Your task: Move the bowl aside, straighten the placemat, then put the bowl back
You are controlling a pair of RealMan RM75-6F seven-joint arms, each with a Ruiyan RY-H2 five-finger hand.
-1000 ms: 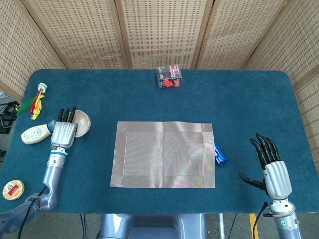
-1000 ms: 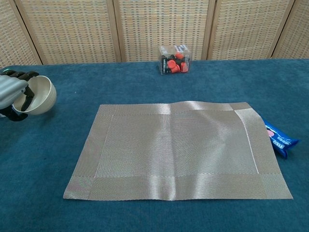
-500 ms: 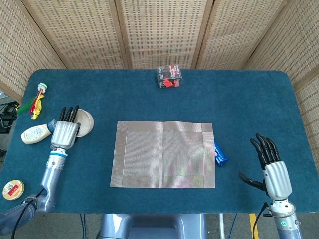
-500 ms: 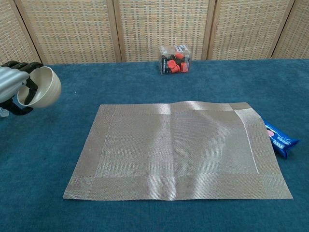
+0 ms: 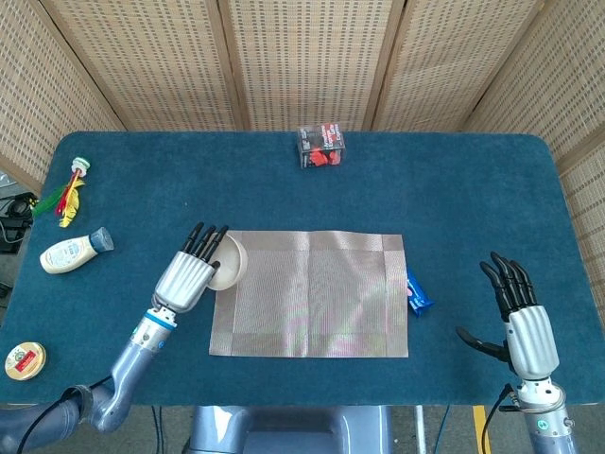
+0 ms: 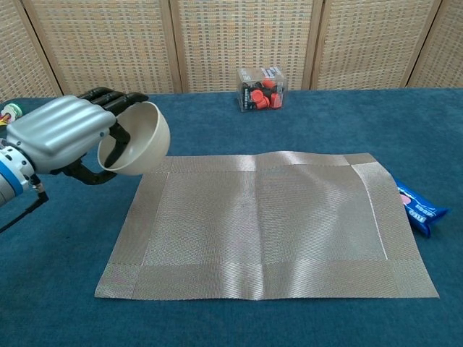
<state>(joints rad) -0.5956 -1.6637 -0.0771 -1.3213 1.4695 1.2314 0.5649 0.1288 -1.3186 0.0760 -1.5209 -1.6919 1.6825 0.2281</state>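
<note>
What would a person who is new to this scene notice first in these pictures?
First, the left hand, which holds a cream bowl tilted in the air over the left edge of the silver woven placemat at the table's centre. Next, the right hand, open and empty, low at the right.

1 bowl (image 5: 230, 263), 1 placemat (image 5: 312, 293), 1 bottle (image 5: 74, 252), 1 tin (image 5: 24, 360), 1 snack pkt (image 5: 418, 293), 1 clear box (image 5: 321, 148).

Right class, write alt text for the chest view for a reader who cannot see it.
The robot's left hand holds a cream bowl, tilted, above the left edge of a silver placemat on a blue table. A clear box of small items stands behind, and a blue packet lies at the mat's right.
</note>
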